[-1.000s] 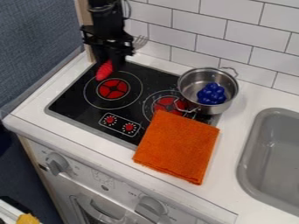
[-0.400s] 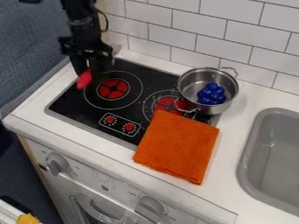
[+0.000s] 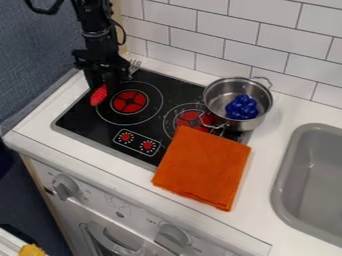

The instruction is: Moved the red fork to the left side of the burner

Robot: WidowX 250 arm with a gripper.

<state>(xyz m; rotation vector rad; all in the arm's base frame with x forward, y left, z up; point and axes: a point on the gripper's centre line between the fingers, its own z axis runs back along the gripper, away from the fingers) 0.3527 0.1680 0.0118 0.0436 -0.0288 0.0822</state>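
With my fingers clamped on the fork near the stove's left edge, releasing too high could bounce it onto the burner.

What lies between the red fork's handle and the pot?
In the camera view: the burner beside the handle, then black cooktop and part of the second burner by the pot.
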